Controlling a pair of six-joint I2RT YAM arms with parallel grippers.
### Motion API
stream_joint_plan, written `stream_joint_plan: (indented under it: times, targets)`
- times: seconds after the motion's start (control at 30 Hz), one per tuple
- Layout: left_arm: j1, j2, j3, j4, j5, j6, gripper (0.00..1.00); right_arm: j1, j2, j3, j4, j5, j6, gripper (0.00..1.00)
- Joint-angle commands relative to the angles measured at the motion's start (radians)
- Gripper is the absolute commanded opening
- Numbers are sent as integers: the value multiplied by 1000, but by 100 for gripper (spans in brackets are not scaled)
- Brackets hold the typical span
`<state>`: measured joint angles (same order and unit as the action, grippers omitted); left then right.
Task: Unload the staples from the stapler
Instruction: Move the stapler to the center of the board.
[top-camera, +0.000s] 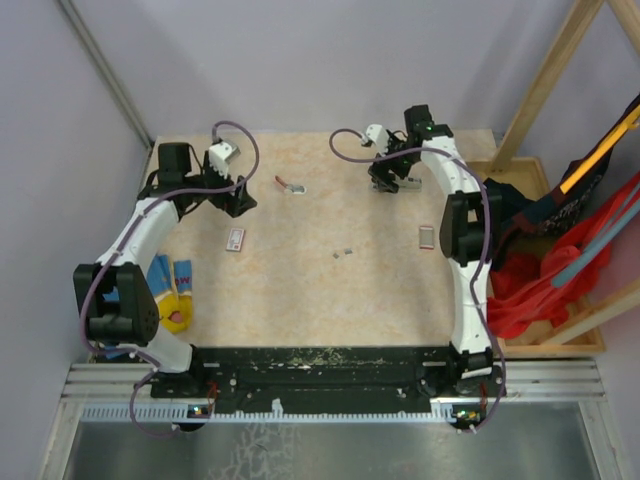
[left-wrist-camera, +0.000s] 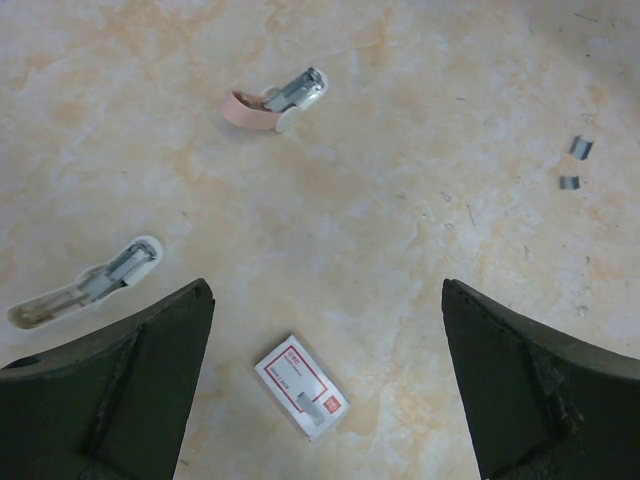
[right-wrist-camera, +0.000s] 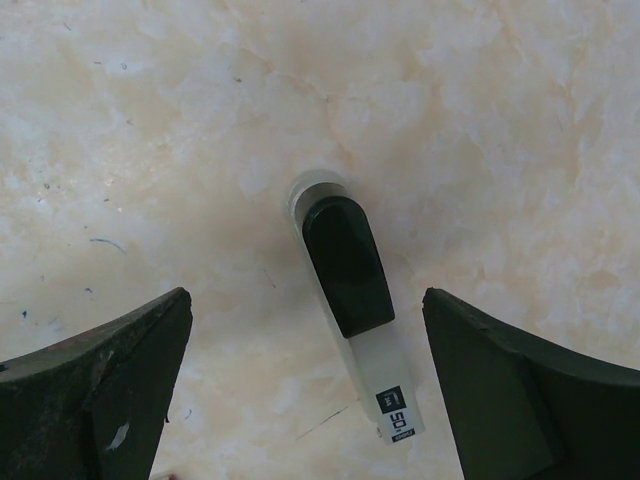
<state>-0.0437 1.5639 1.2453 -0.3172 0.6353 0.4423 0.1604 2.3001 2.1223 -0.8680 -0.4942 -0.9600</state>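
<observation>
- Black on top and pale grey below, the stapler (right-wrist-camera: 345, 265) lies flat and closed on the marbled table (right-wrist-camera: 130, 120), directly under the right gripper (right-wrist-camera: 305, 300).
- This gripper is wide open and holds nothing; its two fingers stand one on each side of the stapler, not touching it.
- The left gripper (left-wrist-camera: 327, 290) is also wide open and empty. It is well apart from the stapler, above a small white-and-red box (left-wrist-camera: 300, 387).
- A few staples (left-wrist-camera: 580, 147) lie loose on the table, toward the middle. Whether there are more inside the stapler I cannot tell, because it is closed.
- First risk: the stapler is slim and low, so fingers that come down a little off-centre can push it, and on this smooth surface it may slide or turn away.
- Second risk: pressing down on the black arm could drive a staple out instead of opening the stapler.
- Third risk: with only one gripper on it, the base may lift together with the arm.
</observation>
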Motion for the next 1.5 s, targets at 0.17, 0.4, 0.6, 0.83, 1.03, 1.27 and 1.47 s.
stream_joint_plan:
  times: [0.17, 0.4, 0.6, 0.83, 1.03, 1.27, 1.47]
  targets:
    - [-13, -29, -80, -73, 183, 110, 100, -9, 55, 93, -43, -68, -59, 95]
    - [-42, -65, -135, -86, 223, 192, 100, -10, 142, 173, -42, -79, -54, 91]
    - [-58, -59, -139, -118, 261, 230, 99, -12, 173, 190, -44, -96, -83, 82]
    - [-83, -30, -121, -155, 256, 248, 97, -12, 177, 194, -62, -125, -134, 65]
    - [-87, -14, -121, -169, 272, 260, 96, -12, 164, 176, -82, -137, -165, 56]
    - [-90, -3, -119, -181, 290, 271, 95, -5, 97, 71, -42, -171, -186, 36]
    - [-94, 2, -120, -188, 298, 278, 95, 32, 44, -3, -30, -195, -187, 31]
